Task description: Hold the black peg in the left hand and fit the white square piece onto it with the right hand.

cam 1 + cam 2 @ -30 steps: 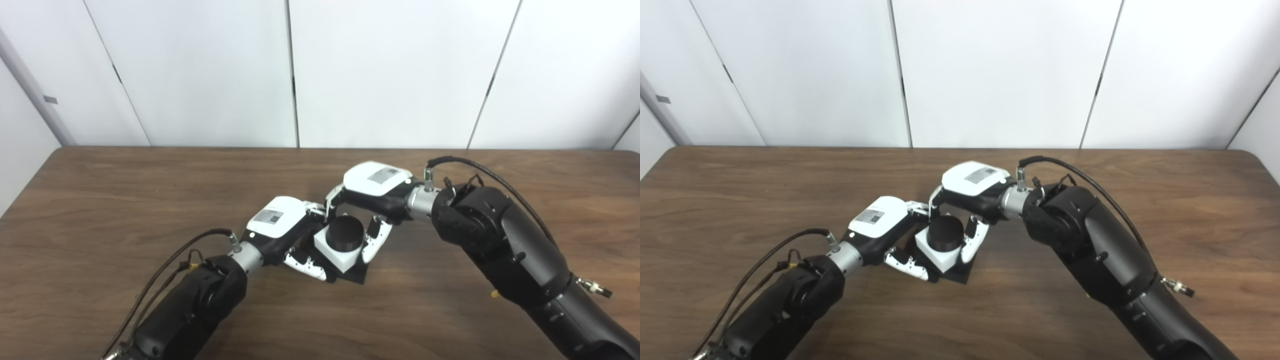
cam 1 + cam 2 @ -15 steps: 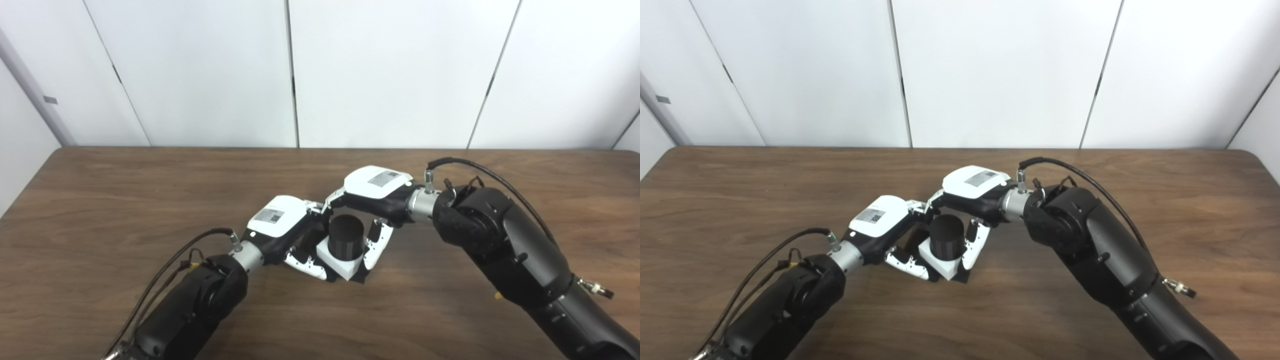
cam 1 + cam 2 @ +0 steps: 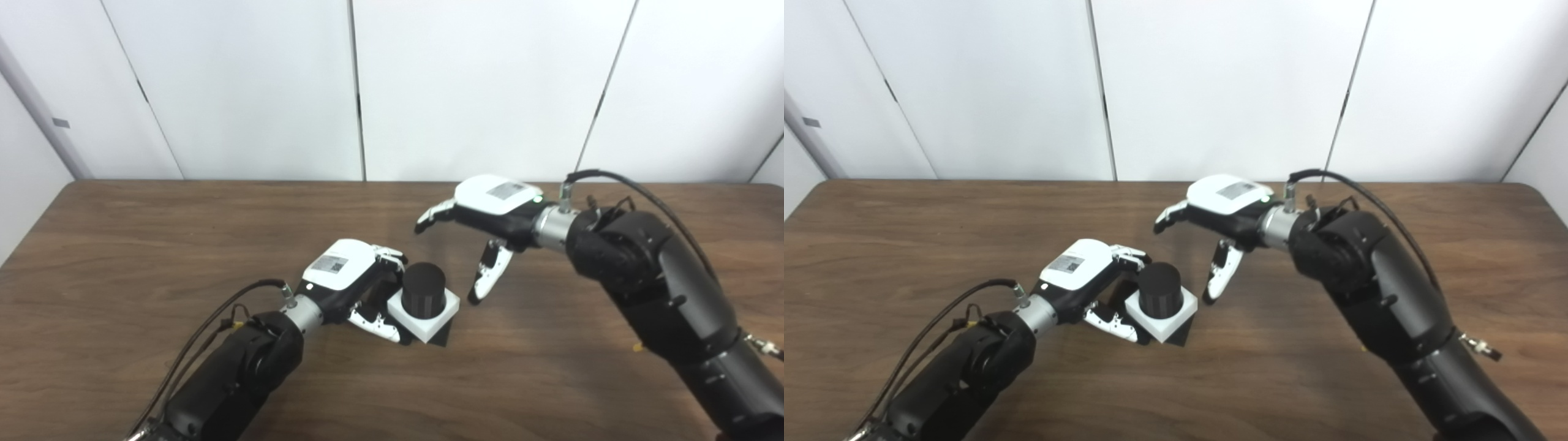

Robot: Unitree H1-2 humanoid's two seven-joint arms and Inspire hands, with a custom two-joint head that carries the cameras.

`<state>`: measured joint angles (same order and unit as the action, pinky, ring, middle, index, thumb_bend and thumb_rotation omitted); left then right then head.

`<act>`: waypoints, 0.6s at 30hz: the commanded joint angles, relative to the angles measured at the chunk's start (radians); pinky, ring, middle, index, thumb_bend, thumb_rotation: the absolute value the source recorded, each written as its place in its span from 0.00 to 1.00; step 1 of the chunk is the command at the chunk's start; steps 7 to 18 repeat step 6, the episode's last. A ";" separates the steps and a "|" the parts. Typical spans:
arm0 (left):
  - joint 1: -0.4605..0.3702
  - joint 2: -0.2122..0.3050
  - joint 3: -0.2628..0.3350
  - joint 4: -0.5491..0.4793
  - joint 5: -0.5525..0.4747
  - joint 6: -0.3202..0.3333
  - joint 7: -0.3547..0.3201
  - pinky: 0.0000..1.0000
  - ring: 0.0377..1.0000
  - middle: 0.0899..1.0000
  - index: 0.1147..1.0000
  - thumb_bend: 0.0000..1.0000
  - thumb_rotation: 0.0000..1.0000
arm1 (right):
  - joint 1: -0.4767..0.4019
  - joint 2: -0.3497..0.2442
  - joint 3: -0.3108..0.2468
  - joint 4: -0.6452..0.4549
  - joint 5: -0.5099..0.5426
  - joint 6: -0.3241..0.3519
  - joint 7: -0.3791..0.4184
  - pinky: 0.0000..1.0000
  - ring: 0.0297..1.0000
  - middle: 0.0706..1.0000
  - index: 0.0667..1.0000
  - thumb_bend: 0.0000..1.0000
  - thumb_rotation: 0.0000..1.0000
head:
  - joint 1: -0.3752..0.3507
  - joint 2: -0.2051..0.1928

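The black peg [image 3: 422, 288] stands upright on its black base on the wooden table [image 3: 122, 245]. The white square piece [image 3: 424, 316] sits around the peg, low down on the base. My left hand [image 3: 358, 285] is closed around the peg's base from the left, its fingers partly hidden behind the piece. My right hand [image 3: 484, 223] is open and empty, lifted up and to the right of the peg, fingers spread. The same shows in the right eye view: peg [image 3: 1159, 296], white piece [image 3: 1162, 318], left hand [image 3: 1090, 282], right hand [image 3: 1216, 229].
White wall panels [image 3: 367, 86] stand behind the table's far edge. Both black arms come in from the bottom corners.
The white piece slid down the peg to its base. My right hand then let go, opened, and drew back up and to the right. My left hand stayed put.
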<state>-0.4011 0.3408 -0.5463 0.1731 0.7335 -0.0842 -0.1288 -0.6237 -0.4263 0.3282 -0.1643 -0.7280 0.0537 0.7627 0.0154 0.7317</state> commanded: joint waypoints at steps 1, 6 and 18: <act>0.050 -0.004 -0.056 0.055 0.011 0.006 -0.105 0.73 0.83 0.80 0.42 0.52 0.07 | -0.040 -0.024 -0.047 -0.033 0.031 0.027 -0.030 0.72 0.82 0.82 0.78 0.87 0.16 | 0.000 0.000; 0.053 -0.001 -0.055 0.042 0.014 0.010 -0.107 0.73 0.83 0.80 0.42 0.52 0.07 | 0.014 -0.033 -0.098 -0.035 0.060 0.038 -0.079 0.65 0.80 0.81 0.76 0.85 0.13 | -0.002 0.001; 0.053 -0.001 -0.055 0.042 0.014 0.010 -0.107 0.73 0.83 0.80 0.42 0.52 0.07 | 0.014 -0.033 -0.098 -0.035 0.060 0.038 -0.079 0.65 0.80 0.81 0.76 0.85 0.13 | -0.002 0.001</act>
